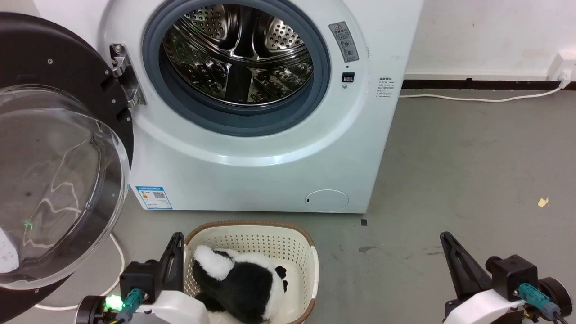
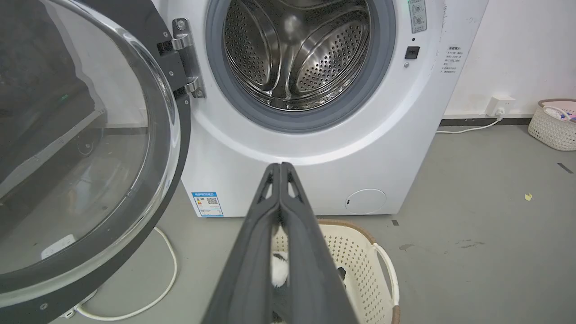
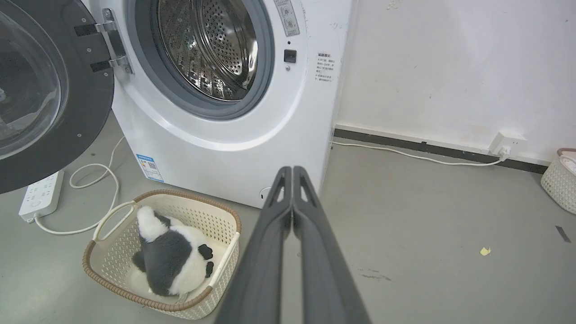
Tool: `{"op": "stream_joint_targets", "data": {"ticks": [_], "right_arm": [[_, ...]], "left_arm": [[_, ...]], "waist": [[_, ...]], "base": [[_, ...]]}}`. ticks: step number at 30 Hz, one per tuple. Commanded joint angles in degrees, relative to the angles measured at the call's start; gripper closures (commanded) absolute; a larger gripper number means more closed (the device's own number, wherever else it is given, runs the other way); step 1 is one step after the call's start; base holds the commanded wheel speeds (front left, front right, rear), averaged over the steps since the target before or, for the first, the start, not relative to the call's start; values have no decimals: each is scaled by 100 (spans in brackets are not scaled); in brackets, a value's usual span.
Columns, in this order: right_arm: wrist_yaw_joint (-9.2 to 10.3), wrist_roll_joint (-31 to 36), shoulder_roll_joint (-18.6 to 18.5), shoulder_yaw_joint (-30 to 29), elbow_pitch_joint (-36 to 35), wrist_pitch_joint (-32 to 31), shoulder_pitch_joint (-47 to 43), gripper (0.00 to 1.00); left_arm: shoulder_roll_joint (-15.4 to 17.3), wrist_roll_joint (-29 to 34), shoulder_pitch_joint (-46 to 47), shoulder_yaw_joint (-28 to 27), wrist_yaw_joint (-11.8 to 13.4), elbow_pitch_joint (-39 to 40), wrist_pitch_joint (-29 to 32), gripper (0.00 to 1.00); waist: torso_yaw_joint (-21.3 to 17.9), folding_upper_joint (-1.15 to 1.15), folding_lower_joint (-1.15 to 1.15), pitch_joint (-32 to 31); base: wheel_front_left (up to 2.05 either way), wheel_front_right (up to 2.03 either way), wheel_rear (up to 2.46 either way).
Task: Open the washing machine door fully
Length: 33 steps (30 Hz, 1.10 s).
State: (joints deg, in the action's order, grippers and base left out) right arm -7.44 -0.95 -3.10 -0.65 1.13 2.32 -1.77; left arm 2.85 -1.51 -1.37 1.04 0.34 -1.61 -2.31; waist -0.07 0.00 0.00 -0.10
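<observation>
The washing machine door [image 1: 58, 153], glossy black with a bulging clear glass bowl, stands swung wide open to the left on its metal hinge [image 1: 126, 76]; the door [image 2: 85, 148] and the door [image 3: 49, 94] also show in both wrist views. The steel drum [image 1: 238, 54] lies exposed behind its grey rim. My left gripper [image 1: 176, 238] rests low at the lower left, shut on nothing, its fingertips [image 2: 280, 167] touching. My right gripper [image 1: 445, 237] sits at the lower right, also shut and empty, fingertips [image 3: 292, 170] together. Both are well clear of the door.
A cream laundry basket [image 1: 310, 252] with a black-and-white plush panda [image 1: 238, 279] sits on the floor before the machine. A white cable [image 1: 119, 256] and power strip [image 3: 40, 195] lie under the door. Another basket [image 3: 560, 180] stands far right. A wall socket [image 3: 506, 144] feeds a cord.
</observation>
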Motion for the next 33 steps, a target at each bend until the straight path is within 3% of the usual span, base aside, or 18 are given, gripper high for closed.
{"op": "stream_joint_targets", "data": {"ticks": [1,33], "right_arm": [[-4,39,20,17,-49,-30,100,100],[-5,95,23,65,-113,-232,177,100]], "left_arm": [[3,59,73,-20,-20,41,30,100],[3,151,137,-104,-34,161,231,100]], "waist": [[1,0,0,1],[7,0,0,10]], "base": [[0,0,0],[0,0,0]]}}
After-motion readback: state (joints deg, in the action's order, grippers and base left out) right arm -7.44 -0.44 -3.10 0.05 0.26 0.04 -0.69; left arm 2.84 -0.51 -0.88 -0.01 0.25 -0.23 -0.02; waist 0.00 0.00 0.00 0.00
